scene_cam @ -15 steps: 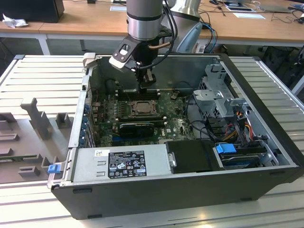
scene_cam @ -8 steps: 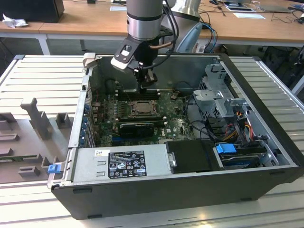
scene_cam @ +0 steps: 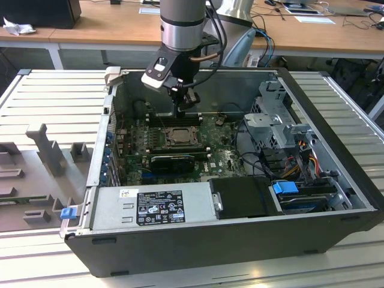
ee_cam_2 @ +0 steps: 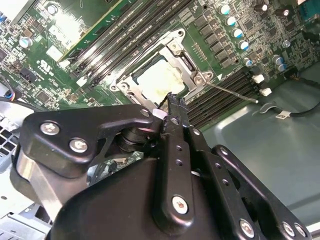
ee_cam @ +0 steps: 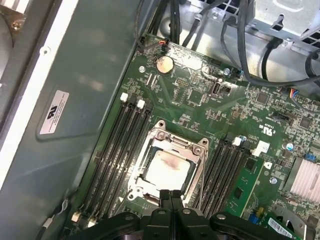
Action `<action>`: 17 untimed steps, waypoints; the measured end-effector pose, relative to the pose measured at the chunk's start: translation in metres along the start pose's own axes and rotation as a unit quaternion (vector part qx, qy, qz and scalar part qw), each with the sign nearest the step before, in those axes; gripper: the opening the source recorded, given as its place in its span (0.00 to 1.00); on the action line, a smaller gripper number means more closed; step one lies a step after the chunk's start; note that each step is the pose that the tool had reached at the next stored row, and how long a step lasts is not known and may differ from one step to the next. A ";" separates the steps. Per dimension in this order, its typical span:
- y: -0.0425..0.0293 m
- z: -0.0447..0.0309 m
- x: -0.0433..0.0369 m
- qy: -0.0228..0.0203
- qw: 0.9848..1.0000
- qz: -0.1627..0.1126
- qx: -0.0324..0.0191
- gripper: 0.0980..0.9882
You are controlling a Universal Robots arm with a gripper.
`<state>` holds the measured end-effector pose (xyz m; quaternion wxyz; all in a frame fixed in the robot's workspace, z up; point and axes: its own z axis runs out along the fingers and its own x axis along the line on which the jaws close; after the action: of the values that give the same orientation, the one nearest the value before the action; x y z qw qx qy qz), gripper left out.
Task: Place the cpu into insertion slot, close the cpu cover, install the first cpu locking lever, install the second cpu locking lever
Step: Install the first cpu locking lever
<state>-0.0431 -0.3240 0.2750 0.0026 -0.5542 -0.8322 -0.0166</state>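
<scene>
Exterior view: the gripper point(scene_cam: 182, 109) hangs just above the insertion slot point(scene_cam: 178, 137). Second wrist view: its fingers are pressed together and empty, the tip at the slot's rim beside the cpu point(ee_cam_2: 156, 80), which is seated under the cpu cover point(ee_cam_2: 189, 64). First wrist view: the cpu lies straight ahead of the closed tip

cpu point(ee_cam: 167, 169) pale silver; circuit board point(ee_cam: 200, 107) green; pincer point(ee_cam: 171, 196) black.

Exterior view: bright, even room light from above. The interior of the computer case point(scene_cam: 240, 240) lies in moderate shadow. In both wrist views, glare washes the cpu point(ee_cam_2: 157, 80) point(ee_cam: 167, 167) top to near white. The dark pincer point(ee_cam_2: 172, 103) carries small highlights on its screws.
</scene>
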 end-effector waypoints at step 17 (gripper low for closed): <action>0.0001 0.0001 0.0000 0.001 0.999 -0.052 0.001 0.01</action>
<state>-0.0430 -0.3240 0.2750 0.0035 -0.5100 -0.8600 -0.0165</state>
